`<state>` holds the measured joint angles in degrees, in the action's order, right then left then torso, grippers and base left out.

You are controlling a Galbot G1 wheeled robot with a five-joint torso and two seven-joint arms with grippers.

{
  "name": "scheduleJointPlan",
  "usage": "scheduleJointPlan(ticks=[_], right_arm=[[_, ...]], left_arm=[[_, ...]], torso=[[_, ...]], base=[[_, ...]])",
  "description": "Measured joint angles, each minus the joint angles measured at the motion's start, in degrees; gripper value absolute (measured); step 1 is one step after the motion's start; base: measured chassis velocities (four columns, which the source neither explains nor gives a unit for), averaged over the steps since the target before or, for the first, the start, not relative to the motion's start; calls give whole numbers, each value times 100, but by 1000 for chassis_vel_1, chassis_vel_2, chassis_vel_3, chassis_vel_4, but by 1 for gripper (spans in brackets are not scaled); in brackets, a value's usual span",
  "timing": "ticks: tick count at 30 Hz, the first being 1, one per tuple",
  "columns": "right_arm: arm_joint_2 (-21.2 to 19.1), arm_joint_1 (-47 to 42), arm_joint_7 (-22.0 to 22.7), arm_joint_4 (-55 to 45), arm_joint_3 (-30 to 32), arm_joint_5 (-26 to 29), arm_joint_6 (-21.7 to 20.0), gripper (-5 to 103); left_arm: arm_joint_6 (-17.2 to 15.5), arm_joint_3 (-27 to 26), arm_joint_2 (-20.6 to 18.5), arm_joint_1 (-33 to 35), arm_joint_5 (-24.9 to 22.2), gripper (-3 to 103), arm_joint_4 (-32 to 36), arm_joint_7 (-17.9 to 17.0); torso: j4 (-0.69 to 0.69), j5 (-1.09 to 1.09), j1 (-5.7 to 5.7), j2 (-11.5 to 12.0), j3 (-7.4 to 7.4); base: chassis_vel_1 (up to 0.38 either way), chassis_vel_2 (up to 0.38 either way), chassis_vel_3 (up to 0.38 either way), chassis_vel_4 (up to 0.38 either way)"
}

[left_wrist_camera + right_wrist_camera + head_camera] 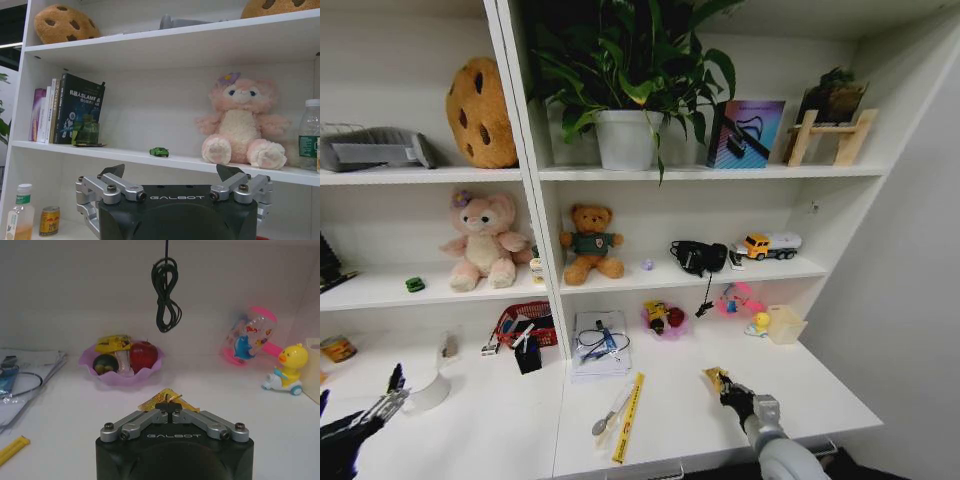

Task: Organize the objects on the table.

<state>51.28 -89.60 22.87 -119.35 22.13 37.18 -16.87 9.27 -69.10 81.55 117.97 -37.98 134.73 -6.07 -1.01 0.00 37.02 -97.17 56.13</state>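
Clutter on the desk (820, 395) is your job here, and your right end effector (168, 407) has one piece of it already: its fingertips are clenched on a small crumpled gold wrapper (169, 399), seen in the head view at the right of the desk top (716, 377); the wrapper is lifted clear of the surface.

Outward from there: just beyond the wrapper sits a pink scalloped dish (121, 374) holding toy fruit; a looped black cable (165, 295) hangs above it; to the far side stand a pink toy hammer (249, 337) and a yellow duck toy (288, 367), with a pale bin (785, 324) at the desk's right rear.

Your left end effector (171, 172) hangs released, fingers spread wide with nothing between them, raised over the left of the desk (380, 405), near a white mug (428, 390); on the shelf in front of it the tiny green toy car (159, 151) sits beside a pink plush (243, 122), well apart from the fingers.

Step in hand, as I judge it: the pick of the wrapper is made, the placing is not yet done.

Next move calls for the grip kept firm, since thin foil can slip or tear; then a carry to a fitting container, the pink scalloped dish being the likely one, passing clear of the duck toy and hammer; release only once you are over the dish.
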Motion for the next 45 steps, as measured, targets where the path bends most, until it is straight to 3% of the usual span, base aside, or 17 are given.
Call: scheduleJointPlan(ticks=[7,14,22,24,27,36,44,45], right_arm=[[-229,755,-245,162,-187,390,56,0],[-253,1920,-358,825,-983,719,49,0],[-19,3461,-431,1832,-2170,943,51,0],[3,3536,-434,1899,-2224,947,52,0],[173,4087,-612,2658,-2614,911,236,0],[394,4989,-845,3660,-3023,908,568,0],[622,5364,-833,3991,-3293,900,580,0],[638,5369,-819,4001,-3296,889,562,5]], left_arm=[[-13,0,13,9,44,100,11,1],[-46,-6,40,21,114,100,29,-1],[-88,-114,104,70,112,100,81,-9],[-90,-115,112,72,113,100,87,-9],[-131,-108,193,69,113,100,159,-32],[-164,-12,282,57,168,100,211,-45],[-146,-37,269,71,136,100,177,-46],[-138,-45,254,72,123,100,162,-46]], torso=[[0,0,0,0,0],[0,0,0,0,0],[1,0,0,0,1],[2,0,0,1,1],[-1,0,1,1,1],[0,-1,1,0,0],[1,0,1,0,0],[0,-1,1,0,0]], base=[[0,0,0,0],[0,0,0,0],[0,0,0,0],[0,0,0,0],[0,0,0,0],[0,0,0,0],[0,0,0,0],[0,0,0,0]])
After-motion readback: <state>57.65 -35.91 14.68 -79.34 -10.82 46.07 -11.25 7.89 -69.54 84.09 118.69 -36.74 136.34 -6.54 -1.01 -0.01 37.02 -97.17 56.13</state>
